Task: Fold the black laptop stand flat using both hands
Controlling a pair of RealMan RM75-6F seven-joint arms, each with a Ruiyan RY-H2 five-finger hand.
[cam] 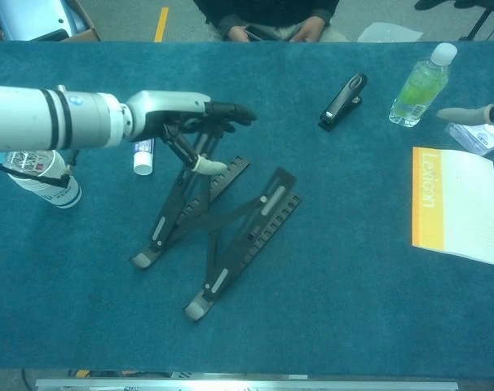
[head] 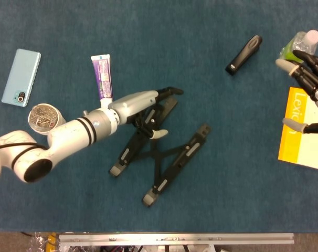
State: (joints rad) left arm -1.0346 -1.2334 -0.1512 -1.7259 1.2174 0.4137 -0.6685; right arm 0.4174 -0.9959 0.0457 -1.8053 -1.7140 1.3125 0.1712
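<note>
The black laptop stand (cam: 218, 236) lay mid-worktop (cam: 328, 269), its upper end grasped by the left hand (cam: 194, 122). Notched matte rails, crossed struts. The right hand (head: 308, 84) hovered released, fingers spread.

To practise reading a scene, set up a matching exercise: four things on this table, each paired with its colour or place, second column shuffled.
Column A:
1. phone
2. stapler
3. bottle
4. book

Column B:
a. yellow and white, right edge
b. black, far side, right of centre
c. pale blue, far left
d. green liquid, white cap

Pairs: 1-c, 2-b, 3-d, 4-a
</note>
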